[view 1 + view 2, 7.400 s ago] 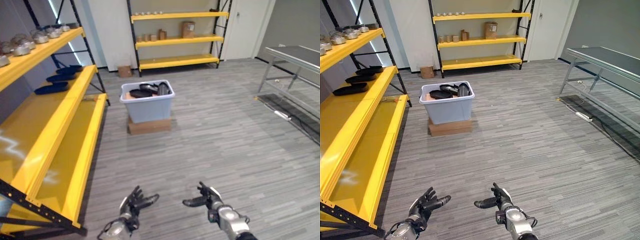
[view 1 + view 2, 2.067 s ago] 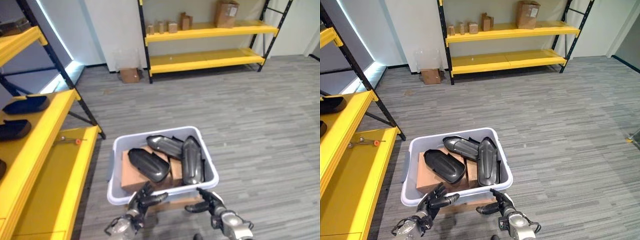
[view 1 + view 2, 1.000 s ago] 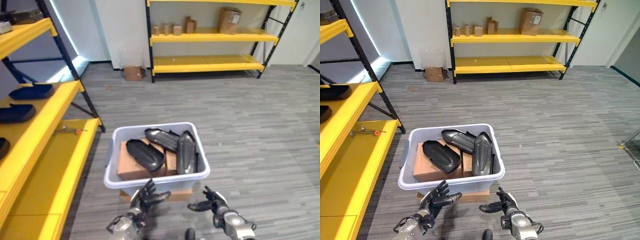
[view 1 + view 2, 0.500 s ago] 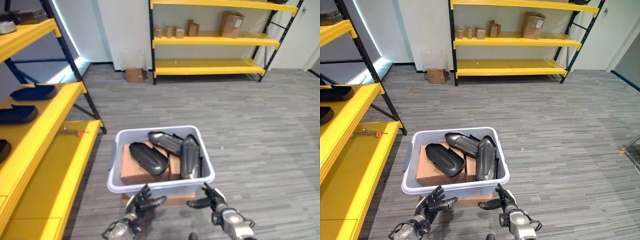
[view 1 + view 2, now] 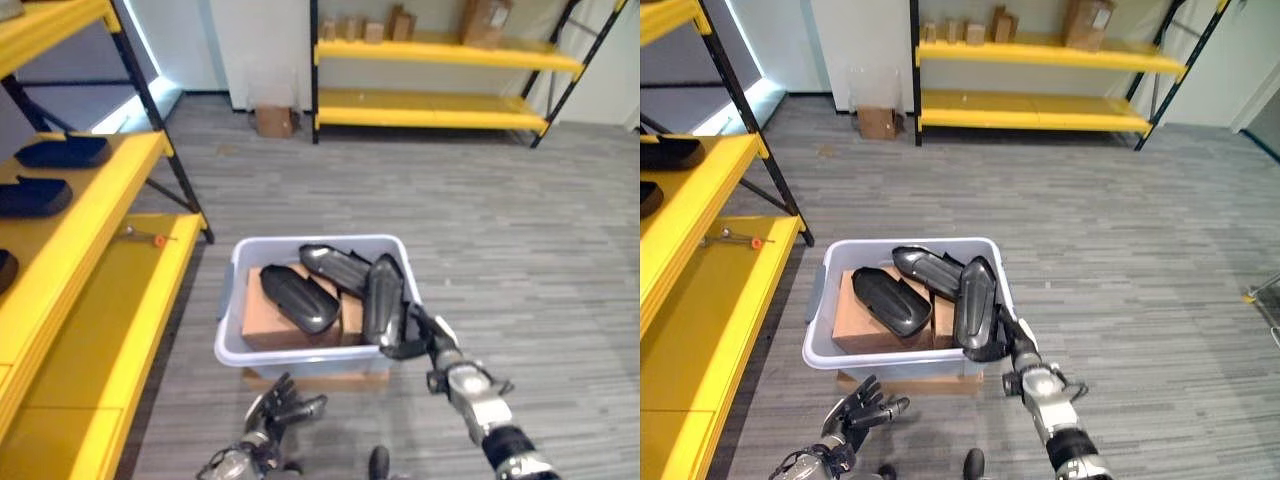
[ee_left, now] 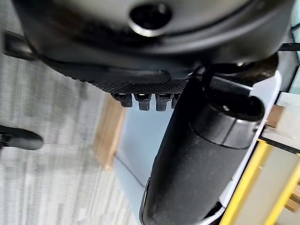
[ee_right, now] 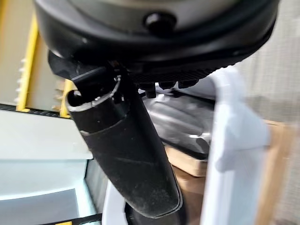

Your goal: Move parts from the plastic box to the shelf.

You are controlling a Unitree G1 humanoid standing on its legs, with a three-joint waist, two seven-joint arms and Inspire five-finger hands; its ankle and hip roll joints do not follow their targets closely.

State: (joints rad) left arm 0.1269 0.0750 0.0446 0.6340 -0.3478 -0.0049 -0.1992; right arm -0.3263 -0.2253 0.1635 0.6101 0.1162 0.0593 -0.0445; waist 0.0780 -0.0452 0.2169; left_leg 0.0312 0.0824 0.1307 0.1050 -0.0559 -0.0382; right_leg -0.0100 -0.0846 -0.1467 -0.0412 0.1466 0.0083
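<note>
Grey plank flooring (image 5: 1160, 250) carried a yellow steel shelf rack with black uprights (image 5: 90, 290) on the robot's left, its middle tier bearing dark moulded parts (image 5: 62, 150). Near the rack stood the pale blue-grey plastic box (image 5: 830, 350), seated on a flat brown cardboard carton (image 5: 902, 382). Inside the box lay a brown cardboard insert (image 5: 865, 318) and three black glossy elongated shell parts: one flat (image 5: 890, 300), one toward the rear (image 5: 925, 268) and one leaning on edge against the right wall (image 5: 975, 305). The right hand (image 5: 1022, 352) was raised to the box's right rim with fingers extended and spread, just beside the leaning part; contact could not be confirmed. The left hand (image 5: 862, 410) hung low before the box, fingers relaxed and splayed. Risk assessment: a one-sided grip on the smooth leaning shell could slip, or pressure on the rim could shift the box on its carton.
</note>
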